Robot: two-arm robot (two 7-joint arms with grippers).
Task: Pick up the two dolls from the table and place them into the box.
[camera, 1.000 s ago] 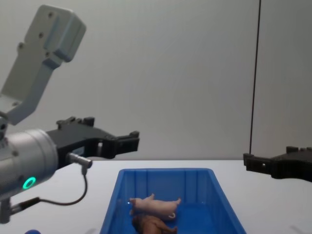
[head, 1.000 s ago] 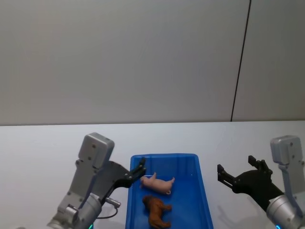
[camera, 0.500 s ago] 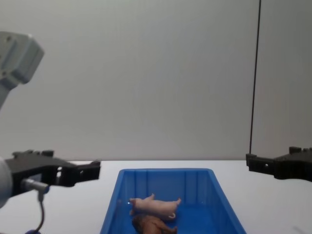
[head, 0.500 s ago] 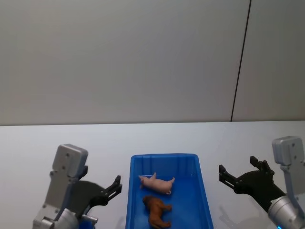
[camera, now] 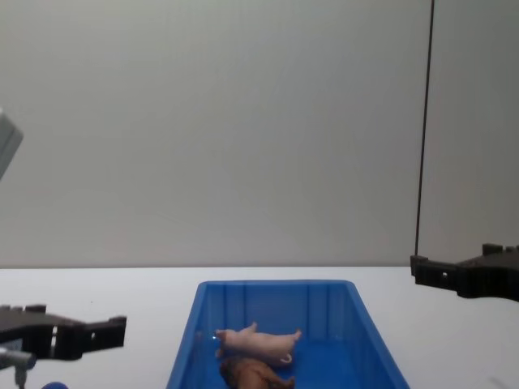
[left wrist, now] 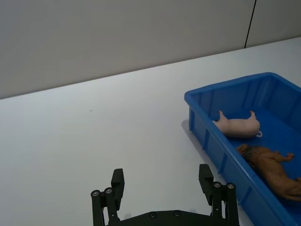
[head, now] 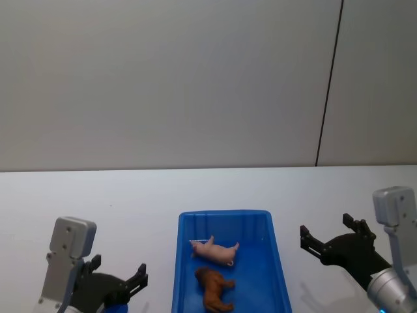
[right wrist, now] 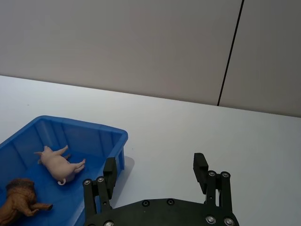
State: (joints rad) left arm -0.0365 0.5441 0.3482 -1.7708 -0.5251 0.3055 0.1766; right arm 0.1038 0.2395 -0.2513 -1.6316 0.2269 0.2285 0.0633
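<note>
Pig (head: 214,251) and lion (head: 215,289) both inside box (head: 273,261). Left gripper (left wrist: 162,193) and right gripper (right wrist: 156,176) spread apart, empty, flanking box. Best keep both arms clear, avoid rim.

A bright blue box (head: 279,274) with ribbed inner walls holds a pale pink pig (head: 214,251) and a brown lion (head: 215,287). The table (head: 130,202) is plain white. Both grippers, left gripper (left wrist: 163,190) and right gripper (right wrist: 155,176), are black on silver-grey arms.

plain white table (head: 215,189); blue box (head: 281,277) rests on it, near the front edge
</note>
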